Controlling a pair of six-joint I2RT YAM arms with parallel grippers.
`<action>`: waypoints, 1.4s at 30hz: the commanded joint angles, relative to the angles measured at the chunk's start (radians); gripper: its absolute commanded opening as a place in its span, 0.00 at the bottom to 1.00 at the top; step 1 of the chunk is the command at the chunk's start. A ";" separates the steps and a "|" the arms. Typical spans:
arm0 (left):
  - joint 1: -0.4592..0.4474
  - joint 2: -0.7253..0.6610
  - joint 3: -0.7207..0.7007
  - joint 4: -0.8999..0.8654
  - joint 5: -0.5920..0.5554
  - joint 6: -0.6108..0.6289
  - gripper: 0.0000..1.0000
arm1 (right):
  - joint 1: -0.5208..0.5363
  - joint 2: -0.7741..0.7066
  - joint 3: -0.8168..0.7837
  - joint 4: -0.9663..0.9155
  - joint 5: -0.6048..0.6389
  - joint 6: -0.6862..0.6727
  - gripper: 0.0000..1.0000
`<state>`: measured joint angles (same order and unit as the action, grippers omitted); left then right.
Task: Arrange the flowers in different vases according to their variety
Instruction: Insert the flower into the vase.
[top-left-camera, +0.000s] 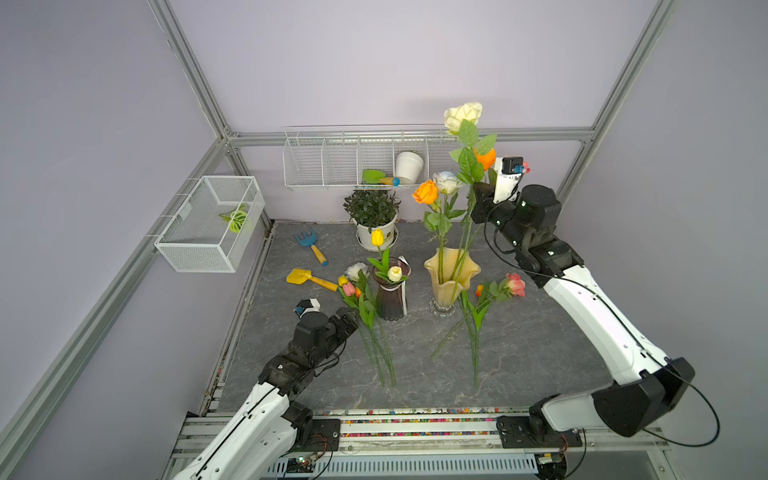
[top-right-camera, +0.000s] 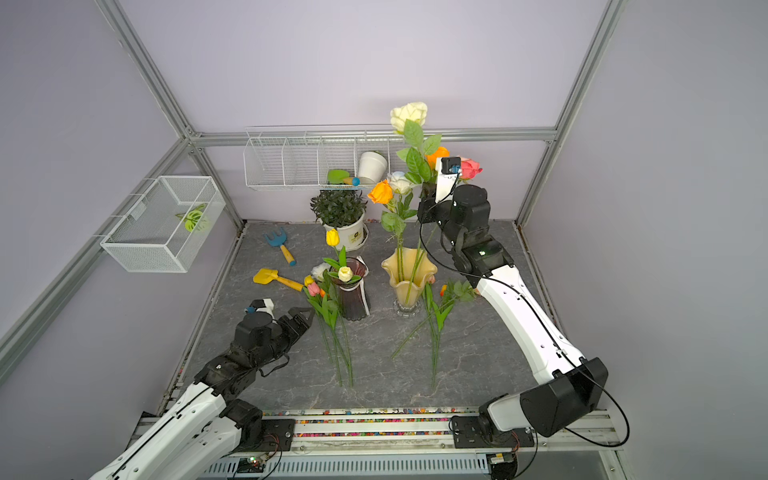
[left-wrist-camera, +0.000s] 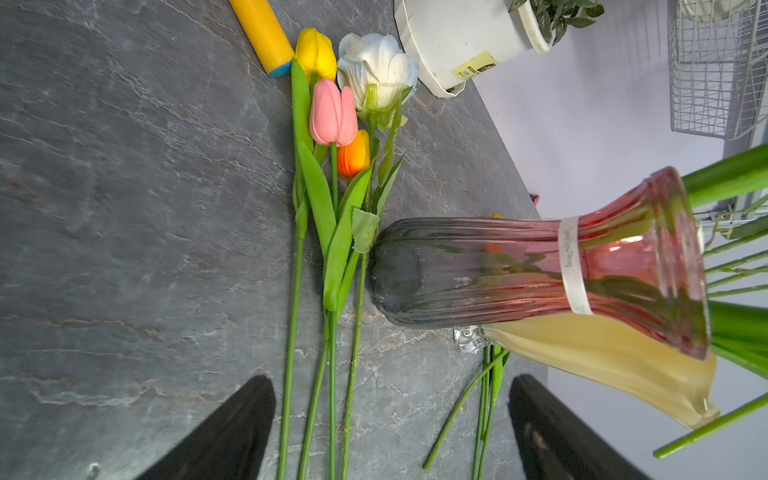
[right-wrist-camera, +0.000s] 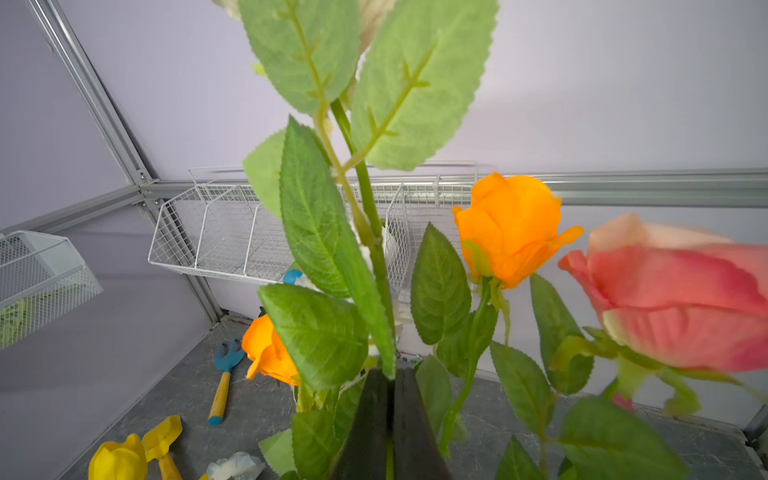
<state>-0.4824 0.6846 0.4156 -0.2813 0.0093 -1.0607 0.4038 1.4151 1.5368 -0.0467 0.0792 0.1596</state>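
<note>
My right gripper (top-left-camera: 473, 198) (right-wrist-camera: 392, 374) is shut on the stem of a tall cream rose (top-left-camera: 462, 116), whose lower stem reaches down into the pale yellow vase (top-left-camera: 451, 278). Orange (top-left-camera: 426, 192), white-blue (top-left-camera: 446, 182) and pink (top-right-camera: 470, 168) roses stand in that vase. The dark purple vase (top-left-camera: 390, 299) (left-wrist-camera: 498, 270) holds a yellow tulip (top-left-camera: 377, 237) and a cream tulip (top-left-camera: 394, 273). My left gripper (top-left-camera: 351, 322) (left-wrist-camera: 390, 382) is open and empty, low over the stems of a bundle lying on the table: yellow tulip (left-wrist-camera: 316, 54), pink tulip (left-wrist-camera: 332, 112), orange tulip (left-wrist-camera: 355, 158) and white rose (left-wrist-camera: 378, 70). A pink rose (top-left-camera: 516, 284) and an orange tulip (top-left-camera: 479, 289) lie right of the yellow vase.
A bushy potted plant (top-left-camera: 372, 212) stands behind the vases. A blue rake (top-left-camera: 309, 243) and a yellow shovel (top-left-camera: 303, 277) lie at the left. A wire shelf (top-left-camera: 324, 162) on the back wall holds a white pot (top-left-camera: 409, 166). A wire basket (top-left-camera: 199, 249) hangs at the left.
</note>
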 joint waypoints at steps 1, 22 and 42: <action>0.005 0.005 -0.009 0.026 0.016 -0.002 0.92 | 0.004 -0.072 0.047 0.074 0.033 -0.029 0.00; 0.005 0.036 -0.018 0.069 0.047 -0.007 0.92 | 0.010 -0.050 -0.198 0.298 0.062 -0.095 0.00; 0.004 0.415 0.178 -0.040 0.227 0.022 0.76 | 0.051 -0.237 -0.092 -0.312 -0.062 0.003 0.48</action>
<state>-0.4824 1.0355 0.5114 -0.2634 0.1493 -1.0924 0.4454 1.1923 1.4067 -0.1574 0.0711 0.1123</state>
